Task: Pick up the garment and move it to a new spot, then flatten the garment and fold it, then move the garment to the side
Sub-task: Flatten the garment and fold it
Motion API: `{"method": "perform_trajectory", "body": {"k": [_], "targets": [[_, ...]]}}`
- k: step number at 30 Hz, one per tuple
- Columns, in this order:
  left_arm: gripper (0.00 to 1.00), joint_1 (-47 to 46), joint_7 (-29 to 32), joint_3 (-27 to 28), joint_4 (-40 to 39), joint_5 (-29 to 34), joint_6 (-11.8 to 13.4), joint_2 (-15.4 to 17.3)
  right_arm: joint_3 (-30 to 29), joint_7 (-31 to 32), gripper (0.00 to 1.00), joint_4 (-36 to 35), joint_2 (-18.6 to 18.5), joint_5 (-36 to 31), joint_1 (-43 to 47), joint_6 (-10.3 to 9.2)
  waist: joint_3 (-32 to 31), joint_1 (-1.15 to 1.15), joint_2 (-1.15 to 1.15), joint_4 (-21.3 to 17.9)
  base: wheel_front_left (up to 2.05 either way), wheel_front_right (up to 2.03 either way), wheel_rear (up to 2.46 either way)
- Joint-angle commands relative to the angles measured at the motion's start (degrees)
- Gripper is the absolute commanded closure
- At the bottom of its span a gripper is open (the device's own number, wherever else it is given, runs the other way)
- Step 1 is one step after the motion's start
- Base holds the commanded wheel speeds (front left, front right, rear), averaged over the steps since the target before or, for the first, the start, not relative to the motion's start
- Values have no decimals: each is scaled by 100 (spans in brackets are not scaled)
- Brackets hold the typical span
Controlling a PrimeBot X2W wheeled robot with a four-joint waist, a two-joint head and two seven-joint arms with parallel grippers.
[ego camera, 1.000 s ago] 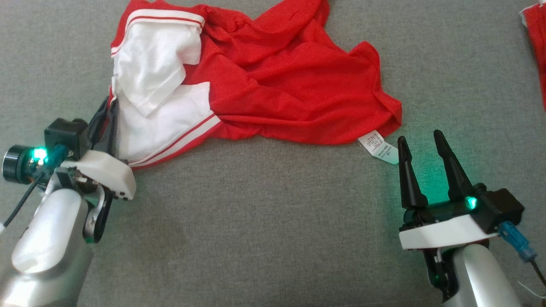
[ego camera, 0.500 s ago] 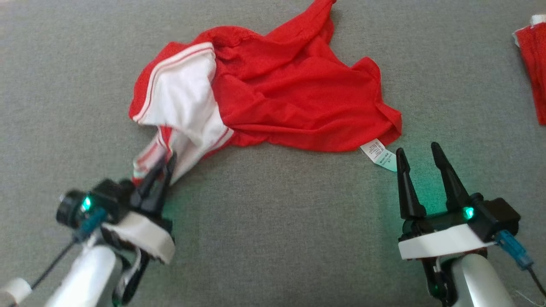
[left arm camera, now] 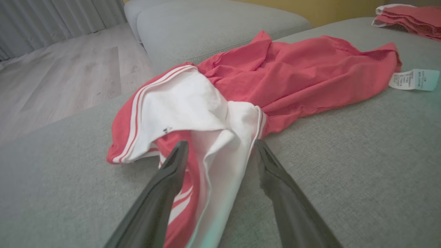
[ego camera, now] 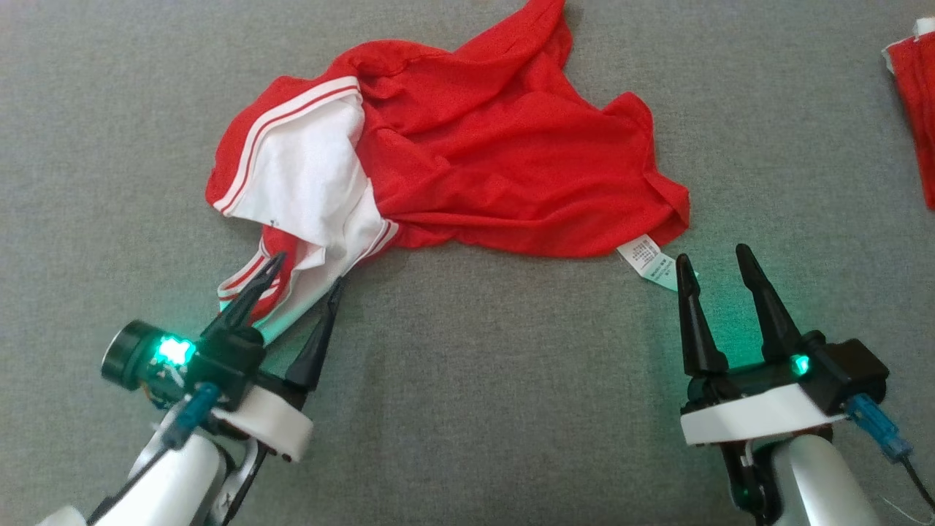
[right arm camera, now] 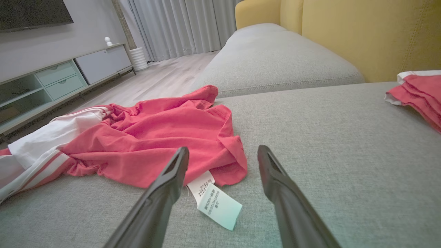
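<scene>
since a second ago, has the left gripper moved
Yes. The left gripper has come nearer the robot and rightward, toward the barely shifted care label, and has opened.

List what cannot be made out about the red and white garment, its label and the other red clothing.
Care label: print too small and blurred to read, right wrist view.
Other red clothing: cut off by the right edge, head view.
Garment: crumpled folds hide its shape and underside, head view.
Left claw: open astride the white cloth; whether its fingers touch it is unclear, left wrist view.
</scene>
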Motion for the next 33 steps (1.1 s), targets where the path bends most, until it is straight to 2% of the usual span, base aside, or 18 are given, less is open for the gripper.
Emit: {"method": "perform_trajectory", "body": {"k": [1, 8, 14, 17, 18, 19, 20, 22, 23, 27, 33], "targets": [[0, -243, -6, 155, -242, 154, 64, 253, 140, -22, 0, -167, -15, 35, -38, -5, 33, 0, 0, -12, 0, 0, 0], [0, -417, 127, -119, -223, 536, 60, 355, 179, -22, 0, -134, -15, 87, -128, -5, 121, 0, 0, -102, 0, 0, 0], [0, -415, 207, -151, -148, 580, 96, 432, 164, -22, 0, -114, -15, 100, -147, -5, 145, 0, 0, -158, 0, 0, 0], [10, -415, 235, -133, -131, 588, 165, 441, 155, -22, 0, -114, -15, 106, -145, -5, 153, 0, 0, -156, 0, 0, 0], [22, -409, 259, -125, -132, 590, 196, 445, 152, -22, 0, -114, -15, 108, -142, -5, 153, 0, 0, -152, 0, 0, 0], [51, -407, 275, -112, -131, 594, 224, 457, 151, -22, 0, -113, -15, 109, -140, -5, 154, 0, 0, -148, 0, 0, 0], [60, -407, 282, -97, -132, 596, 252, 466, 152, -22, 0, -111, -15, 111, -141, -5, 155, 0, 0, -144, 0, 0, 0], [90, -403, 295, -79, -139, 579, 279, 476, 152, -22, 0, -105, -15, 113, -147, -5, 154, 0, 0, -133, 0, 0, 0], [100, -400, 309, -72, -140, 570, 290, 484, 155, -22, 0, -106, -15, 112, -150, -5, 152, 0, 0, -126, 0, 0, 0], [100, -378, 319, -23, -170, 513, 336, 513, 167, -22, 0, -99, -15, 62, -147, -5, 130, 0, 0, -92, 0, 0, 0], [100, -326, 36, 181, -479, 472, 556, 551, 176, -22, 0, -46, -66, 29, -142, -5, -16, 0, 0, 86, 0, 0, 0]]}}
